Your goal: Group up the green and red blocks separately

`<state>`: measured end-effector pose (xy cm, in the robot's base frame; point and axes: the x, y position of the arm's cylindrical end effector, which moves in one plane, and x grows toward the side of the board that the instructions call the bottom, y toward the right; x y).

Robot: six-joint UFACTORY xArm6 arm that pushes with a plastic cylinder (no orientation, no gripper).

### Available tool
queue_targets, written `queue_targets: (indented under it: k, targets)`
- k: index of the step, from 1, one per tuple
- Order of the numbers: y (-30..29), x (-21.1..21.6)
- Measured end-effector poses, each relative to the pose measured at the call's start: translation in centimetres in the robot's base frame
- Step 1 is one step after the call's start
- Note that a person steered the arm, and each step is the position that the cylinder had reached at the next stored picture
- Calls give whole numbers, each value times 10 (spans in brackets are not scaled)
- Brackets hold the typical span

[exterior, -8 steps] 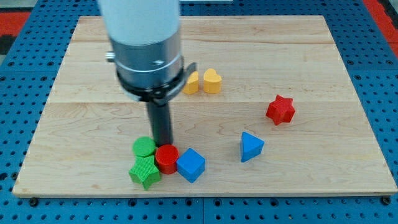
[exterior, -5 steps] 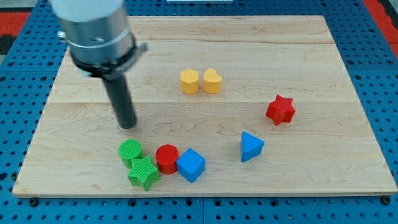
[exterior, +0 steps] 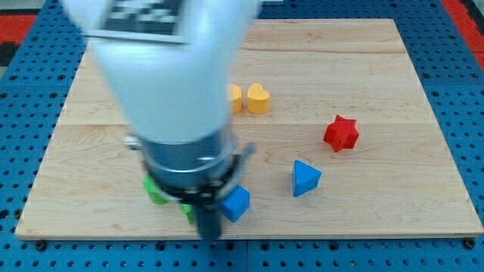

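Wooden board (exterior: 393,204) lies on a blue pegboard bench (exterior: 469,113); a red patch shows at the bench's far corners. The arm (exterior: 174,83) is blurred and covers the near-left of the board. No pincer on this rig, just a rod; my tip (exterior: 208,236) sits at the board's near edge, just left of the blue cube (exterior: 237,202). Green blocks (exterior: 156,191) are mostly hidden behind the arm, only slivers show near-left; can't tell their shapes, heading or long axis. Red star (exterior: 341,134) sits right, well apart, points radiating, no clear long axis. Blue triangle (exterior: 305,178) is between cube and star. Yellow blocks (exterior: 257,99) sit close together, far centre.
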<state>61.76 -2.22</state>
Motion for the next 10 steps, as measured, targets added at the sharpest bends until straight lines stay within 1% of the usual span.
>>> queue_targets:
  k: [1,2,3,4,5,6,7,8,9,10]
  targets:
    - [22,-11]
    - [16,-24]
    - [10,-25]
    - [-26,-30]
    - [-54,-58]
    - [-51,-84]
    - [-26,-83]
    - [-34,-57]
    - [-3,-38]
    - [5,-71]
